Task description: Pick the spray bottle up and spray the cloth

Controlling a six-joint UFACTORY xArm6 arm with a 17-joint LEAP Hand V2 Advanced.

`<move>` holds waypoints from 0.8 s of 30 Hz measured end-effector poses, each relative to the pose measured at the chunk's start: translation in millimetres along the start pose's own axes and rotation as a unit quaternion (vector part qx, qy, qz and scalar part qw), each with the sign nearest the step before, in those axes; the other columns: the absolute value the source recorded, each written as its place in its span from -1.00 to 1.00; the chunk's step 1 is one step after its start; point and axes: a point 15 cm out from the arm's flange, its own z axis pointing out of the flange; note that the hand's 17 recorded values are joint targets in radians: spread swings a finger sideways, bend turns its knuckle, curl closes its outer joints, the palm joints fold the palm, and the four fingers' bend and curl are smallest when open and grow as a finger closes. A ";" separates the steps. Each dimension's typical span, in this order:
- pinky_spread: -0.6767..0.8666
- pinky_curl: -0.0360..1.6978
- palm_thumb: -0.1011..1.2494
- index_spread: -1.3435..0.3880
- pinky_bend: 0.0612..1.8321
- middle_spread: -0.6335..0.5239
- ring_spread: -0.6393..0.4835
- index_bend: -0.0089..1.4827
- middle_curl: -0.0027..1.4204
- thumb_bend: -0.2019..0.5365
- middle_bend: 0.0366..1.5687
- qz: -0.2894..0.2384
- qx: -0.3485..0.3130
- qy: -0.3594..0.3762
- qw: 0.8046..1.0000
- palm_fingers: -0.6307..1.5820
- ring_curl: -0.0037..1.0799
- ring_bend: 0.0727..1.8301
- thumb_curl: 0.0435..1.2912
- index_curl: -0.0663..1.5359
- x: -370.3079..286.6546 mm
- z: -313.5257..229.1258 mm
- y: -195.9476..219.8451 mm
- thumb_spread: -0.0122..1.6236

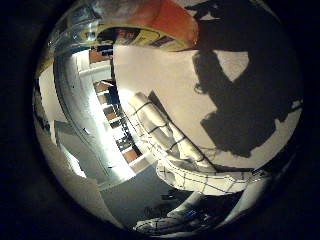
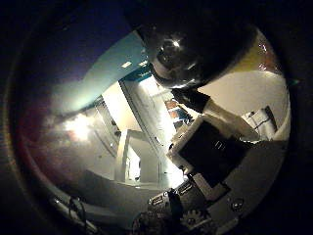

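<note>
The spray bottle (image 1: 152,22), orange and yellow with a clear part, sits close to my palm in the little finger side view, raised above the table. Its dark glossy part (image 2: 181,49) fills much of the thumb side view. My right hand (image 2: 210,147) has a white and black finger curled in toward the bottle. The cloth (image 1: 172,140), white with a dark grid, lies crumpled on the pale table (image 1: 160,75) below the palm. The shadow of hand and bottle (image 1: 235,95) falls on the table beside the cloth.
The table edge (image 1: 120,120) runs past the cloth, with room floor and furniture (image 1: 85,110) beyond it. A bright lamp or window (image 2: 78,125) shows in the thumb side view. Geared parts of the hand (image 2: 181,211) line that view's rim.
</note>
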 end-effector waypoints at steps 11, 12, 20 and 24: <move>-0.55 -0.25 0.41 0.01 0.03 -0.48 -0.39 -0.10 0.36 -0.52 0.14 0.007 -0.001 -0.007 1.000 0.53 0.30 0.26 -0.40 0.22 6.3 2.9 -14.2 0.17; -0.56 -0.23 0.41 0.01 0.06 -0.48 -0.38 -0.08 0.39 -0.51 0.16 0.008 -0.002 -0.008 1.000 0.52 0.32 0.27 -0.39 0.25 6.8 3.5 -14.1 0.17; -0.50 -0.01 0.45 0.05 0.24 -0.47 -0.36 0.17 0.55 -0.52 0.29 0.005 -0.002 -0.011 1.000 0.50 0.50 0.35 -0.36 0.43 8.8 5.0 -14.7 0.16; -0.47 0.06 0.47 0.09 0.24 -0.43 -0.36 0.24 0.56 -0.51 0.34 -0.005 0.001 -0.018 1.000 0.52 0.55 0.34 -0.35 0.44 1.2 4.2 -15.3 0.16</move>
